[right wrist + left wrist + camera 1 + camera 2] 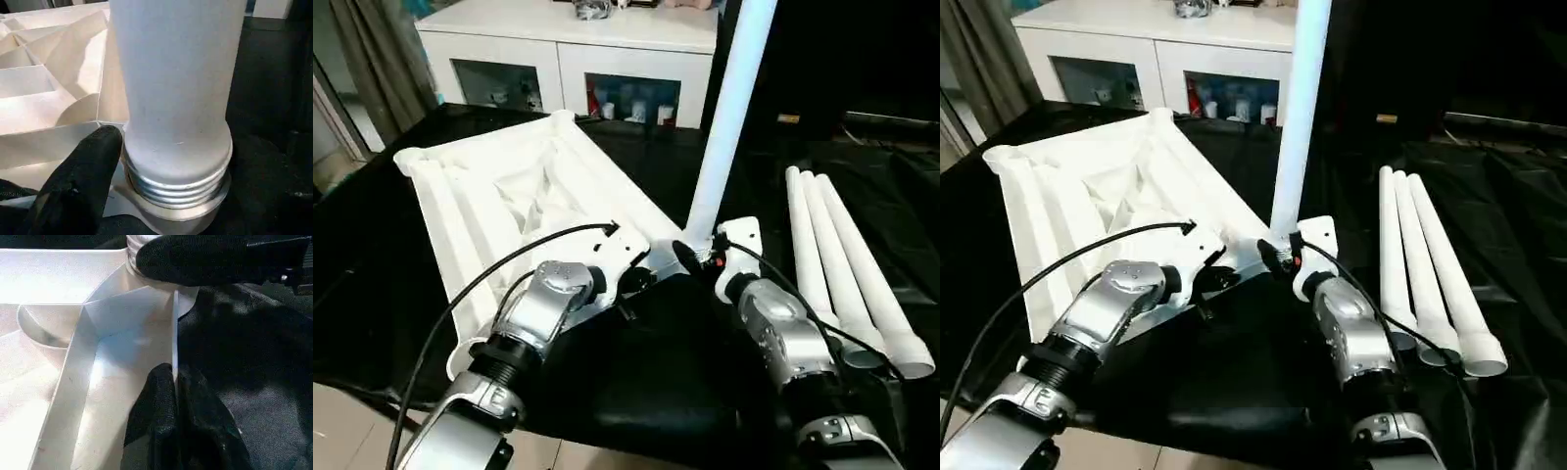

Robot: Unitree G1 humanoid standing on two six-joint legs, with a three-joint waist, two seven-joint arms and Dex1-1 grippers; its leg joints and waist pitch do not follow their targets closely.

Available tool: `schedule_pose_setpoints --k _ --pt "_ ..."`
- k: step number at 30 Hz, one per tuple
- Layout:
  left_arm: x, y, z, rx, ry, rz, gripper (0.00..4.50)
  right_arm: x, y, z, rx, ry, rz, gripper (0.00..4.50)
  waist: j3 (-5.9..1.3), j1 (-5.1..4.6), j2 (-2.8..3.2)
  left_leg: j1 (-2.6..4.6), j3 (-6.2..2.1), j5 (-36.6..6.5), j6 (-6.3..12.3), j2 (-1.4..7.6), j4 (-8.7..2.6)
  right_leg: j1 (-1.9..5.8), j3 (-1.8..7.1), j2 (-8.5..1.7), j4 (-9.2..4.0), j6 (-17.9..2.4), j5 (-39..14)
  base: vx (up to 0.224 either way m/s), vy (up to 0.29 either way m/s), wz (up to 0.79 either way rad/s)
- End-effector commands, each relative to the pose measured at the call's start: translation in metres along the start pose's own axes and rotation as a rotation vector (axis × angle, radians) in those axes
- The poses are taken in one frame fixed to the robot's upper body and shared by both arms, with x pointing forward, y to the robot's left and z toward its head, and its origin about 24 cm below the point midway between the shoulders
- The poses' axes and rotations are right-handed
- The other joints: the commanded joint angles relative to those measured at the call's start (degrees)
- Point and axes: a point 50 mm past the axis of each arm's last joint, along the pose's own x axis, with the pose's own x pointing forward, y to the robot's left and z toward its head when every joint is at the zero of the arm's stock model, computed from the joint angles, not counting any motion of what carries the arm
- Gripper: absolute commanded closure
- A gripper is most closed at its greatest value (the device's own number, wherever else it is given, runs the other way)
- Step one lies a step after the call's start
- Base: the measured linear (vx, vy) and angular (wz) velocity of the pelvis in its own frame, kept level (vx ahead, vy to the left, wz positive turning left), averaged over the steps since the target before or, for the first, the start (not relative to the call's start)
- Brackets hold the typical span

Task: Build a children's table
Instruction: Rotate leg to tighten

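Tabletop (pixel 499 206) upside down on black counter (pixel 656 372), left end effector (pixel 174 396) pinching its rim, leg (pixel 729 117) upright in near corner socket, right end effector (pixel 697 257) spread around its base, three legs (pixel 847 264) lying right

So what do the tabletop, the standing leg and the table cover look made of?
Tabletop: white moulded plastic, judging by the thin ribs and soft sheen. Standing leg: likely matte white plastic, with shiny, metal-looking threads at its base. Table cover: black fabric, wrinkled and dull.
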Motion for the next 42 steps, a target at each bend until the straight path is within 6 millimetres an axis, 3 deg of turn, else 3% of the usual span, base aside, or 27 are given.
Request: schedule_pose_setpoints --k 1,3,9,11,19,32,40,42 --pt "-0.001 -0.004 -0.003 0.018 -0.009 -0.043 4.5 0.0 0.009 -0.007 -0.024 0.03 0.064 0.62 -3.29 0.19 -0.5 0.19 -0.32 -8.9 2.52 1.63 -4.1 2.97 2.2 -4.12 -4.36 -12.6 -8.1 0.0 0.0 0.0" --pt "-0.009 -0.008 -0.008 0.048 -0.013 -0.126 4.5 -0.009 0.001 -0.002 -0.072 0.026 0.183 0.62 -3.27 0.17 -0.5 0.19 -0.39 -10.0 2.53 1.71 -4.16 3.01 2.26 -4.22 -4.5 -12.0 -10.2 0.0 0.0 0.0" --pt "-0.028 -0.01 -0.014 0.082 -0.024 -0.278 4.5 -0.031 -0.019 0.006 -0.154 0.061 0.369 0.62 -3.37 0.45 -0.4 0.21 -0.23 -8.6 3.74 1.92 -3.99 2.9 2.28 -4.01 -3.99 -13.5 -5.8 0.0 0.0 0.0" --pt "-0.033 -0.008 -0.015 0.083 -0.022 -0.297 4.5 -0.038 -0.021 0.007 -0.168 0.077 0.433 0.62 -3.41 0.75 -0.18 0.42 -0.25 -8.1 4.17 2.04 -3.98 2.93 2.24 -4.02 -3.88 -13.8 -5.0 0.0 0.0 0.0" --pt "-0.043 -0.004 -0.017 0.091 -0.007 -0.332 4.5 -0.051 -0.022 0.006 -0.208 0.141 0.581 0.62 -3.43 0.96 -0.51 0.17 -0.2 -7.5 4.38 1.93 -3.85 3.08 2.15 -4.09 -3.88 -14.0 -5.5 0.0 0.0 0.0" --pt "-0.041 -0.008 -0.017 0.088 -0.004 -0.34 4.5 -0.047 -0.017 0.0 -0.195 0.149 0.571 1.63 -3.54 0.8 -0.52 0.16 -0.21 -6.3 4.59 1.86 -3.71 3.1 2.07 -4.0 -3.69 -14.4 -4.2 0.0 0.0 0.0" --pt "-0.036 -0.009 -0.018 0.055 -0.005 -0.311 4.5 -0.043 -0.017 -0.009 -0.125 0.134 0.458 1.75 -3.33 0.51 -0.65 0.25 -0.24 -8.2 3.46 1.87 -3.93 2.98 2.18 -4.12 -4.08 -13.5 -8.3 0.0 0.0 0.0" --pt "-0.027 -0.004 -0.016 0.03 -0.015 -0.211 4.5 -0.038 -0.016 -0.017 -0.066 0.125 0.345 1.76 -3.2 0.33 -0.72 0.29 -0.22 -8.6 3.1 1.85 -4.03 2.84 2.16 -3.98 -4.24 -13.3 -9.0 0.0 0.0 0.0"
